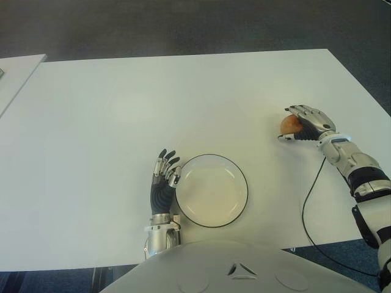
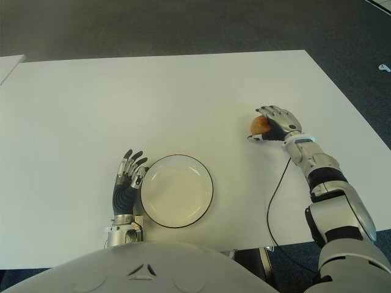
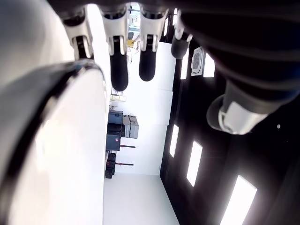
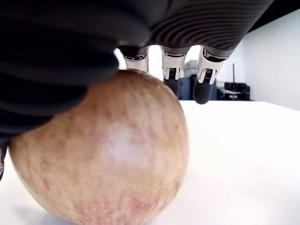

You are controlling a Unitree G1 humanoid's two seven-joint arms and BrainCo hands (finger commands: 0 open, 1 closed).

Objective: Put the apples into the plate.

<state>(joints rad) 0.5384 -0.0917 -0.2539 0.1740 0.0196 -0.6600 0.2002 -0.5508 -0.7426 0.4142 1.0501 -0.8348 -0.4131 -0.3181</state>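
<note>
A reddish-yellow apple sits on the white table at the right. My right hand reaches around it from the right, palm at its side. In the right wrist view the apple rests on the table, and the fingers hang loosely past its far side without closing on it. The white, black-rimmed plate lies near the front edge and holds nothing. My left hand shows right beside the plate's left rim, fingers straight and holding nothing.
A thin black cable runs from my right wrist across the table's front right corner. Another white tabletop shows at the far left. Dark floor surrounds the table.
</note>
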